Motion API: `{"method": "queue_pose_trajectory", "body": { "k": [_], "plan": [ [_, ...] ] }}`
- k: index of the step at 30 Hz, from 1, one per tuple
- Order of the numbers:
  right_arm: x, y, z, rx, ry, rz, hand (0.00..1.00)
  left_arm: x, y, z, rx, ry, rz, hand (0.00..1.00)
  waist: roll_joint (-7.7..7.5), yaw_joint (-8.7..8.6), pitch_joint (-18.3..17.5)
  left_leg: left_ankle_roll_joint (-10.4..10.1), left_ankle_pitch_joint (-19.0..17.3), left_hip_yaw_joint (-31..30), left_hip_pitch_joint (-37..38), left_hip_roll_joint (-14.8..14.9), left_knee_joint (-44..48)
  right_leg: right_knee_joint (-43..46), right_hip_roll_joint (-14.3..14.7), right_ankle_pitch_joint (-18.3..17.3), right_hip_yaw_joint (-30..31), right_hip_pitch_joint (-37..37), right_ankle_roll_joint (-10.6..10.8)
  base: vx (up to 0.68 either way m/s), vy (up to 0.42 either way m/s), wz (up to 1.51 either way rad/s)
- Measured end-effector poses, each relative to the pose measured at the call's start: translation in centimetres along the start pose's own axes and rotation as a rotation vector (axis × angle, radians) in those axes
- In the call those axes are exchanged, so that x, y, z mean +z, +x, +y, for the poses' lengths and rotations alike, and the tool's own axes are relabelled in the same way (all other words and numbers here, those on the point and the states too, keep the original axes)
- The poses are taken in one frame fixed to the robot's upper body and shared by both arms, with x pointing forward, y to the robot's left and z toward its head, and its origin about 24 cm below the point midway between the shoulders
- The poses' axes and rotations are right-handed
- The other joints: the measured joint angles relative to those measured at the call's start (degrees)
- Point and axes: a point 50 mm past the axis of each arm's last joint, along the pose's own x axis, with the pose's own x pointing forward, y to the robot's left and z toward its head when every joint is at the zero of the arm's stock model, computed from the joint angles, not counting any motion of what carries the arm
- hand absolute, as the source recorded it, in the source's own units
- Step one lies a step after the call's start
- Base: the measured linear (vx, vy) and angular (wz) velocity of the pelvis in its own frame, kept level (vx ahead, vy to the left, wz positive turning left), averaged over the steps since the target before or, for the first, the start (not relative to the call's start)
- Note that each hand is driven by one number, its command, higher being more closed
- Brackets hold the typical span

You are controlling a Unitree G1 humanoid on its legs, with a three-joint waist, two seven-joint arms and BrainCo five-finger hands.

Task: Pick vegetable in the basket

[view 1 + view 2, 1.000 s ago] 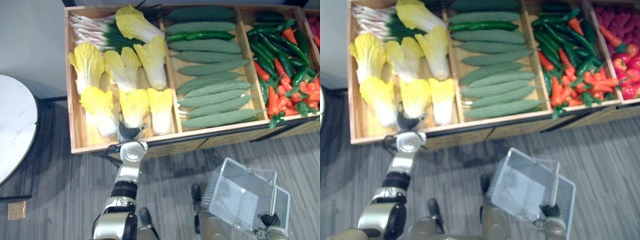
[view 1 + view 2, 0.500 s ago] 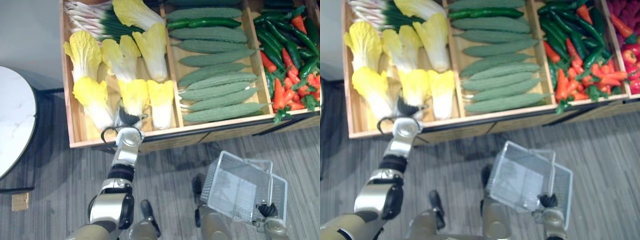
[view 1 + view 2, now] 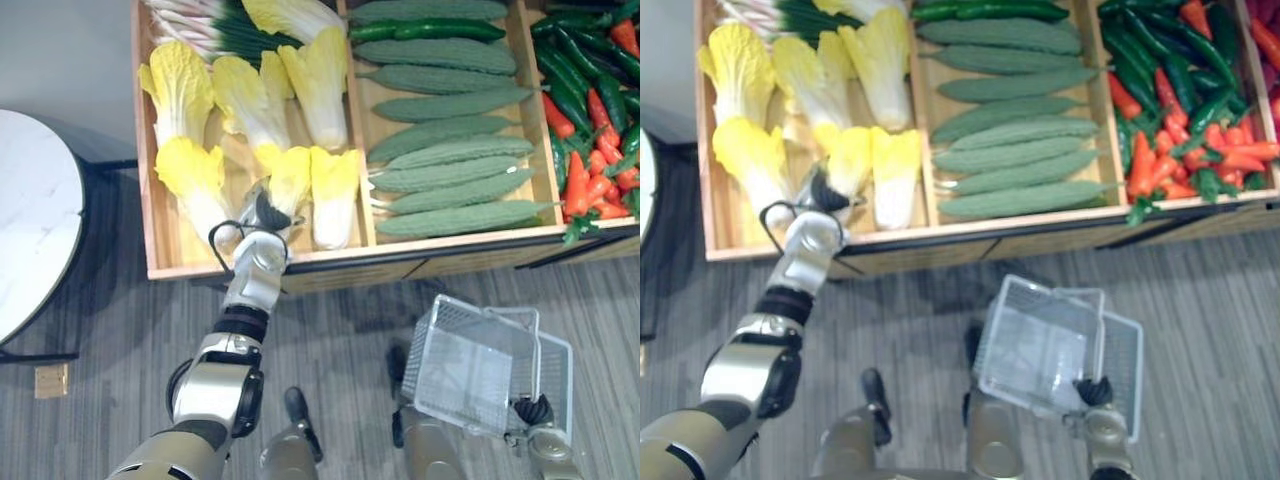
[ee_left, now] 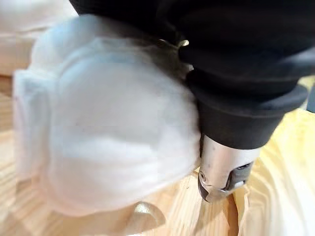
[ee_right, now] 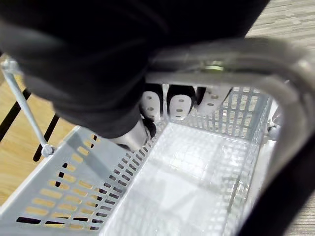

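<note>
Several yellow-and-white napa cabbages lie in the left compartment of a wooden crate. My left hand reaches over the crate's front edge and is closing round the white base of one napa cabbage in the front row. The left wrist view has that base pressed against the hand, with one finger beside it. My right hand is shut on the handle of a grey wire basket, which hangs low at the right with nothing in it.
The middle compartment holds long green bitter gourds. Red and green peppers fill the right one. Green onions lie at the back left. A round white table stands at the left on grey plank floor.
The whole view has shifted with the camera. My left hand has gone further over the crate's edge and is closing on the cabbage's base. The basket stays in my right hand.
</note>
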Motion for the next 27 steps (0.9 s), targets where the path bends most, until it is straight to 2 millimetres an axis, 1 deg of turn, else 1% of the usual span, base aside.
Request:
{"method": "queue_pose_trajectory", "body": {
  "k": [4,9,12,16,20,23,24,25,27],
  "plan": [
    [0.0,0.0,0.0,0.006,0.0,0.001,1.0,-0.1,-0.3,0.0,0.0,-0.004,-0.017,1.0,0.01,-0.07,0.0,-0.07,-0.27,-0.02,0.05,0.09,-0.06,0.0,0.08,0.01,0.1,0.0,0.02,0.0,0.005,-0.02],
    [-0.1,0.0,0.0,0.008,-0.001,0.005,1.0,-0.6,-1.4,-0.4,-0.004,-0.006,-0.038,1.0,0.08,-0.11,-0.04,0.01,-0.18,-0.15,0.23,0.22,-0.01,0.0,0.21,0.05,-0.15,0.19,0.06,0.0,0.002,0.01],
    [-0.4,-0.1,0.0,0.009,-0.004,0.014,1.0,-1.3,-2.4,-1.1,-0.011,-0.023,-0.036,1.0,0.34,-0.17,-0.18,0.09,-0.13,-0.94,1.02,0.15,-0.06,-0.01,0.19,0.06,-0.58,1.23,0.07,0.02,0.015,0.05],
    [-0.6,-0.2,0.0,0.008,-0.006,0.018,1.0,-1.3,-2.9,-1.3,0.006,-0.05,-0.042,1.0,0.4,-0.24,-0.21,0.1,-0.14,-1.24,1.07,0.09,-0.11,-0.07,0.11,0.16,-0.77,1.42,0.23,0.0,0.013,0.04],
    [-0.8,-0.3,-0.2,0.004,-0.024,0.024,1.0,-1.5,-3.8,-1.0,0.064,-0.107,-0.032,1.0,0.79,-0.29,-0.42,0.11,-0.12,-1.25,1.11,0.04,-0.15,-0.48,0.1,0.16,-0.82,1.54,0.23,0.0,0.0,0.0],
    [-1.1,-0.4,-0.3,0.001,-0.029,0.032,1.0,-1.9,-4.9,-0.7,0.136,-0.232,0.003,1.0,0.93,-0.17,-0.49,0.11,-0.11,-1.27,1.51,0.02,-0.13,-0.53,0.09,0.16,-0.92,1.94,0.24,0.0,0.0,0.0],
    [-1.2,-0.5,-0.3,0.002,-0.029,0.035,1.0,-2.2,-5.4,-0.8,0.163,-0.271,0.025,1.0,0.94,-0.16,-0.5,0.11,-0.12,-1.3,2.09,0.03,-0.16,-0.62,0.09,0.16,-0.97,2.59,0.24,0.0,0.015,0.04],
    [-1.5,-0.6,-0.3,0.001,-0.032,0.043,1.0,-2.5,-6.0,-1.0,0.174,-0.312,0.051,1.0,1.26,-0.08,-1.24,0.11,-0.12,-1.45,2.14,0.04,-0.21,-0.64,0.07,0.16,-1.15,2.76,0.24,-0.01,0.016,0.06],
    [-2.0,-0.8,-0.5,-0.004,-0.035,0.056,1.0,-2.8,-6.8,-1.5,0.182,-0.331,0.072,1.0,1.65,0.14,-2.14,0.11,-0.14,-1.62,2.14,0.01,-0.26,-0.64,-0.01,0.16,-1.32,2.86,0.24,-0.02,0.015,0.07]
  ]
}}
